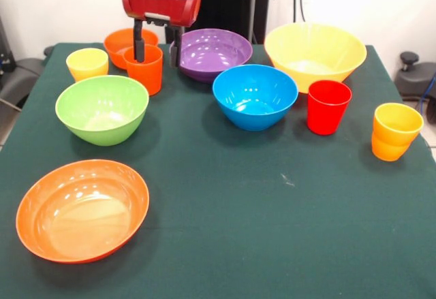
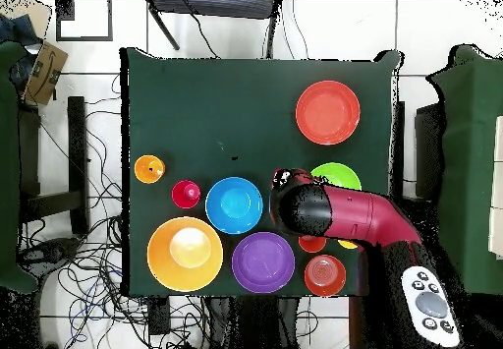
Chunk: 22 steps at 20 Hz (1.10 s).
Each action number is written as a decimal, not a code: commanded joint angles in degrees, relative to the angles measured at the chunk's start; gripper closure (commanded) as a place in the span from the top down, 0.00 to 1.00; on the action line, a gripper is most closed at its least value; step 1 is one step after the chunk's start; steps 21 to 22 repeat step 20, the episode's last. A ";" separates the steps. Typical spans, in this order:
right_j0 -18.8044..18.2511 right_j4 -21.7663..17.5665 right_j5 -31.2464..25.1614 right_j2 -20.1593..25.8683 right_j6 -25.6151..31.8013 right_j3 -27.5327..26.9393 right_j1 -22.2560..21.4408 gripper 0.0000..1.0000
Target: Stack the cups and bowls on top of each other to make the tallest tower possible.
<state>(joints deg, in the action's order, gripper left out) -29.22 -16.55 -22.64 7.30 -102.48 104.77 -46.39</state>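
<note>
— Well, where is the claw [image 1: 156, 52] now?

— High above the table, a little left of the middle, nearer to us than the orange cup [image 1: 145, 68]. One finger [image 1: 139, 43] shows in front of the cup, the other [image 1: 174, 54] to the right of it, toward the purple bowl [image 1: 214, 54]. So the jaws are spread, with nothing between them. I see no squeeze yet; I would call it open, not holding.

— And which way must it go for the grasp?

— Back toward the cup and down, I think. The cup stands upright behind the claw, its long axis vertical, the mouth up. The two fingers sit side by side, left to right, but closing here would grasp nothing. This is only my judgement.

— What stands around it?

— The small orange bowl [image 1: 125, 42] is just behind the cup, the pale yellow cup [image 1: 87, 63] to the left, the green bowl [image 1: 102, 109] nearer to us. The blue bowl [image 1: 255, 96], the yellow bowl [image 1: 315, 52], the red cup [image 1: 328, 106] and the amber cup [image 1: 396, 131] are to the right, the wide orange bowl [image 1: 82, 209] near left. Nothing is stacked yet.

— Does the camera above help?

— Little for the grasp. From above the arm [image 2: 334, 212] covers the claw and most of the orange cup; only a sliver shows. But it gives clearly the spacing of all the bowls. One finger only looks to be inside the cup from the front.
</note>
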 commanded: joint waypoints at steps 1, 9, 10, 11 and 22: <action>0.45 -0.95 -1.08 4.30 -1.22 0.32 1.58 1.00; 0.84 -1.49 -0.16 3.83 -1.65 -0.13 2.98 1.00; 0.76 -1.47 0.02 3.93 -1.67 0.00 3.04 1.00; 0.88 -1.49 0.06 3.82 -1.80 -0.03 3.05 1.00; 1.05 -1.75 0.77 3.54 -2.11 -0.71 4.19 1.00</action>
